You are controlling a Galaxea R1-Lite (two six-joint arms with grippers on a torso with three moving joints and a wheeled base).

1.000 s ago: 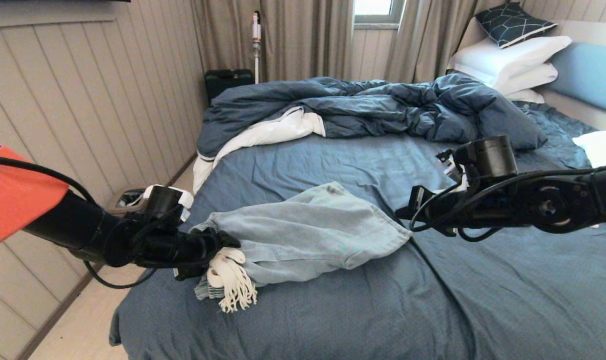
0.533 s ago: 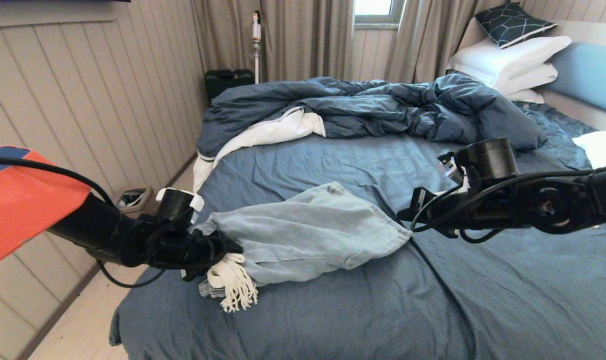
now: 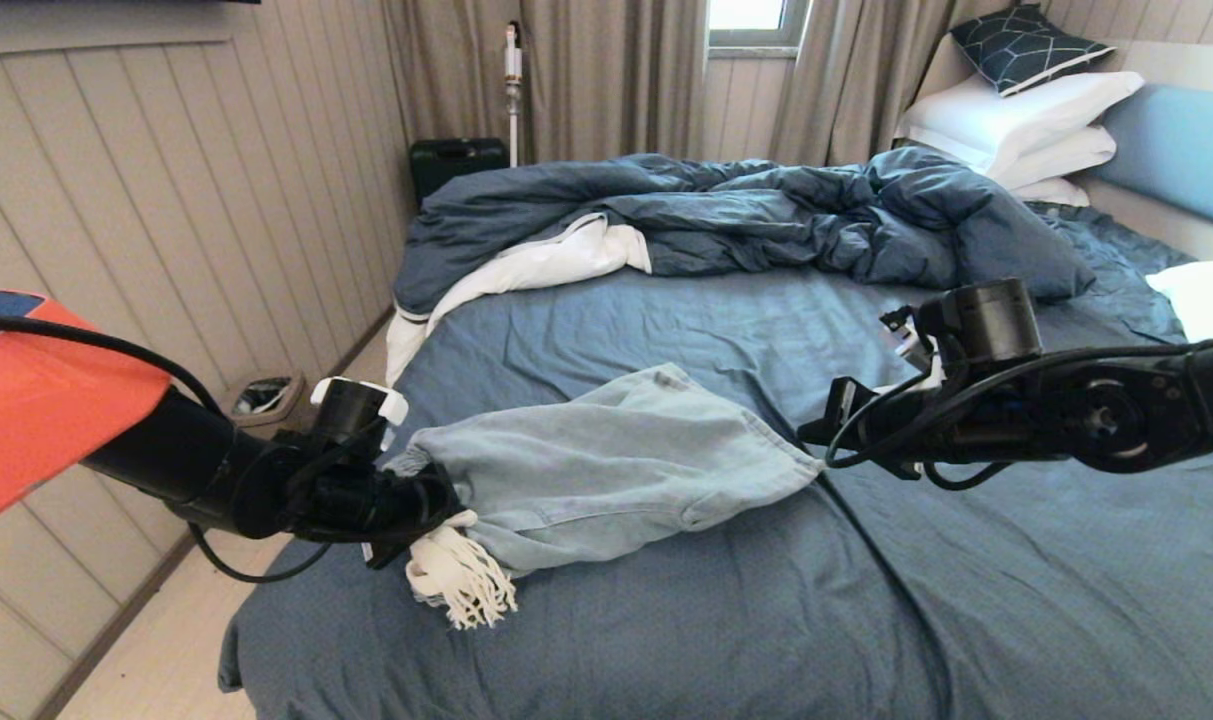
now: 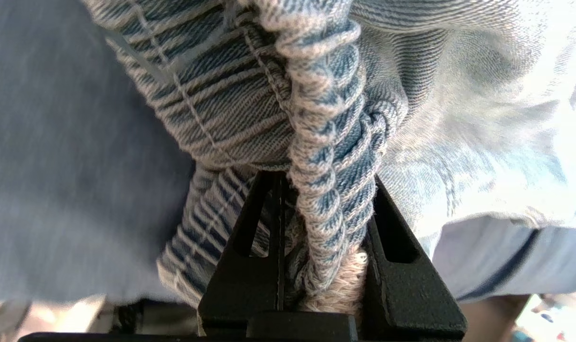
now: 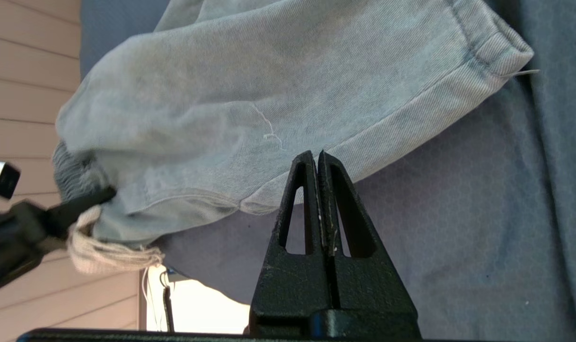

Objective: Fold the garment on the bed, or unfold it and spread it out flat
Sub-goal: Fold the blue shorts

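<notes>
Our left gripper (image 3: pixel 444 503) is pinching the bunched waistband of the garment (image 3: pixel 606 470) at its left end, near the bed's left edge. From the head view, we see the pale shorts stretched across the near middle of the bed (image 3: pixel 666 620), with the white tassels (image 3: pixel 461 585) hanging down just under our left gripper. Our right gripper (image 3: pixel 816 435) hovers just beside the right corner of the shorts; it holds nothing. Far behind lie a rumpled dark duvet (image 3: pixel 746 215) and white pillows (image 3: pixel 1026 120).

From the left wrist view, we see our left gripper (image 4: pixel 316 228) squeezing the gathered waistband (image 4: pixel 325 142), with fuzzy white cord between its fingers (image 4: pixel 401 266). The blue sheet (image 4: pixel 55 166) lies below.

From the right wrist view, our right gripper (image 5: pixel 316 159) has its two fingers (image 5: pixel 295 223) pressed together, empty. The tip is over the hem of the shorts (image 5: pixel 269 99), which lie on the sheet (image 5: pixel 482 213). Our left gripper (image 5: pixel 79 204) shows at the far end, by the tassels (image 5: pixel 107 251).
</notes>
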